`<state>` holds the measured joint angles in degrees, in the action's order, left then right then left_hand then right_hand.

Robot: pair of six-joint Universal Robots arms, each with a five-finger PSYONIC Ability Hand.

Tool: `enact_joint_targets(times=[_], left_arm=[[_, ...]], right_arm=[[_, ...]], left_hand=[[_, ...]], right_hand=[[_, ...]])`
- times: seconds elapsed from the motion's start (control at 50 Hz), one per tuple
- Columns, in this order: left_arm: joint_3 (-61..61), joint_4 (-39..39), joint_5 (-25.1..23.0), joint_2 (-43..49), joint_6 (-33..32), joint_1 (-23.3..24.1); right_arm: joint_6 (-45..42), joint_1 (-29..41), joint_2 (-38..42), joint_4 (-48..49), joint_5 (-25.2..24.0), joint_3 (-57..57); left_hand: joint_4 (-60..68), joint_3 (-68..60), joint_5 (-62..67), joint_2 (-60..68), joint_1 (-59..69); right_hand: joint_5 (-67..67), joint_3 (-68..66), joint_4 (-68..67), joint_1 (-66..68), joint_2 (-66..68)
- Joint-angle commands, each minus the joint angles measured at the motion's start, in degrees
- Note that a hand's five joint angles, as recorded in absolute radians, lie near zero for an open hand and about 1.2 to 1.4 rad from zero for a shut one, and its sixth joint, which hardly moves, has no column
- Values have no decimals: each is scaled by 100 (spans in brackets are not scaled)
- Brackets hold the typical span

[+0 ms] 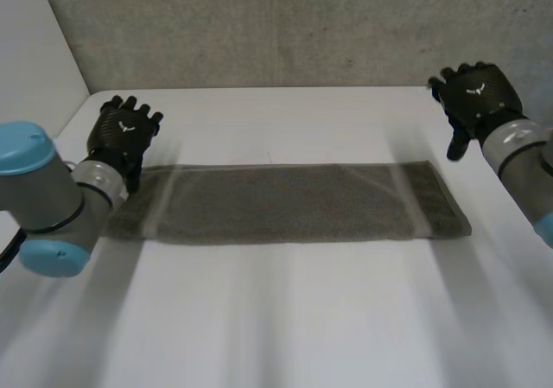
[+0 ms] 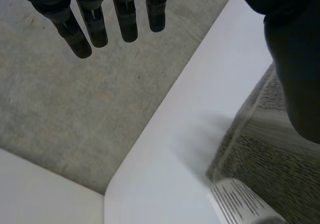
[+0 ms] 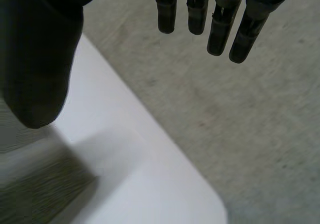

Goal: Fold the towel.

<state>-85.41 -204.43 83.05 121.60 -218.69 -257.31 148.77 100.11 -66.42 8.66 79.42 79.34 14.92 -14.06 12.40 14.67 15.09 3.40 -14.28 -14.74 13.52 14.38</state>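
Head view: grey towel point(image 1: 285, 202) flat on the white table point(image 1: 285, 319), stretched as a long band from left to right, a pale stripe across it near each short end. Left hand point(image 1: 125, 133) at the towel's left end, by the far corner, fingers straight and spread, nothing in them; left arm point(image 1: 52, 206) low over that same end. Right hand point(image 1: 475, 98) near the table's far right corner, apart from the towel's right end, fingers spread, thumb pointing down, holding nothing. Grey concrete wall point(image 1: 285, 25) behind the table.

Left wrist view: fingers point(image 2: 95, 24) straight and side by side out over the table edge, thumb point(image 2: 295, 69) well apart from them and above the towel's end. White label point(image 2: 240, 201) at the towel's edge below the thumb. Contact between thumb and cloth hard to judge, probably none.

Right wrist view: fingers point(image 3: 215, 19) straight beyond the table's rounded corner, thumb point(image 3: 35, 69) wide of them, hand empty. Towel corner under the thumb, lying flat on the table.
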Motion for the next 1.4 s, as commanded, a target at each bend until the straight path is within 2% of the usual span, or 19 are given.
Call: enact_joint_targets(times=[0.02,0.06,0.1,0.2,0.54,0.7,0.72,0.74,0.76,0.78,0.9,1.02,1.08,1.14,1.18,1.22,1.3,1.34,1.4], left_arm=[[-854,17,-61,-645,686,-188],[-978,17,-149,-699,908,-206],[-1109,26,-411,-725,1319,-214],[-1154,157,-780,-734,1759,-214],[-1277,220,-896,-760,1901,-223],[-1303,220,-896,-795,1901,-223],[-1321,220,-904,-804,1901,-223],[-1330,220,-905,-804,1901,-223],[-1330,220,-905,-804,1901,-223],[-1338,220,-905,-813,1901,-215],[-1365,220,-905,-865,1901,-223],[-1374,220,-905,-918,1901,-223],[-1374,220,-896,-1006,1901,-232],[-1374,220,-887,-1094,1901,-250],[-1365,220,-887,-1208,1909,-311],[-1365,220,-887,-1208,1909,-311],[-1330,228,-887,-1445,1918,-355],[-1321,220,-887,-1489,1944,-346],[-1268,228,-878,-1551,2084,-303]], right_arm=[[440,-351,-196,-1313,-225,512],[521,-466,-161,-1429,-331,592],[635,-650,-65,-1385,-689,723],[635,-896,365,-1298,-1156,776],[574,-976,1140,-884,-1148,592],[565,-993,1342,-902,-1025,425],[556,-993,1386,-902,-990,373],[565,-1002,1403,-902,-955,329],[565,-1002,1404,-902,-955,328],[565,-1037,1404,-893,-903,285],[565,-1327,1220,-849,-586,240],[547,-1591,815,-840,-559,240],[424,-1987,692,-884,-568,223],[90,-2444,692,-902,-577,152],[-530,-2907,805,-972,-516,-66],[-899,-3040,823,-1068,-472,-163],[-1316,-2980,876,-1280,-217,-410],[-1010,-2377,762,-1315,-7,-760],[-780,-1987,656,-1315,12,-946]], left_hand=[[-471,385,-1218,-446,-488],[-471,385,-1218,-446,-487],[-437,351,-1185,-412,-454],[-387,301,-1134,-362,-403],[-353,267,-1100,-328,-370],[-370,284,-1117,-345,-386],[-370,284,-1117,-345,-386],[-370,284,-1117,-345,-386],[-370,284,-1117,-345,-386],[-370,284,-1117,-345,-386],[-370,284,-1117,-345,-386],[-370,284,-1117,-345,-386],[-387,301,-1134,-362,-403],[-404,318,-1151,-378,-420],[-437,351,-1184,-412,-454],[-437,351,-1185,-412,-454],[-471,385,-1218,-446,-487],[-471,385,-1218,-446,-487],[-488,402,-1235,-463,-504]], right_hand=[[356,-267,-222,344,258],[408,-320,-274,397,311],[475,-387,-341,463,377],[911,-823,-777,899,813],[1956,-1868,-1822,1944,1858],[3049,-2961,-2915,3038,2952],[3965,-3877,-3831,3954,3867],[5523,-5435,-5389,5511,5425],[5539,-5451,-5405,5527,5441],[6638,-6550,-6504,6626,6540],[6660,-6572,-6526,6648,6562],[6660,-6572,-6526,6648,6562],[6660,-6572,-6526,6648,6562],[6660,-6572,-6526,6648,6562],[6660,-6572,-6526,6648,6562],[6660,-6572,-6526,6648,6562],[6660,-6572,-6526,6648,6562],[6660,-6572,-6526,6648,6562],[6660,-6572,-6526,6648,6562]])
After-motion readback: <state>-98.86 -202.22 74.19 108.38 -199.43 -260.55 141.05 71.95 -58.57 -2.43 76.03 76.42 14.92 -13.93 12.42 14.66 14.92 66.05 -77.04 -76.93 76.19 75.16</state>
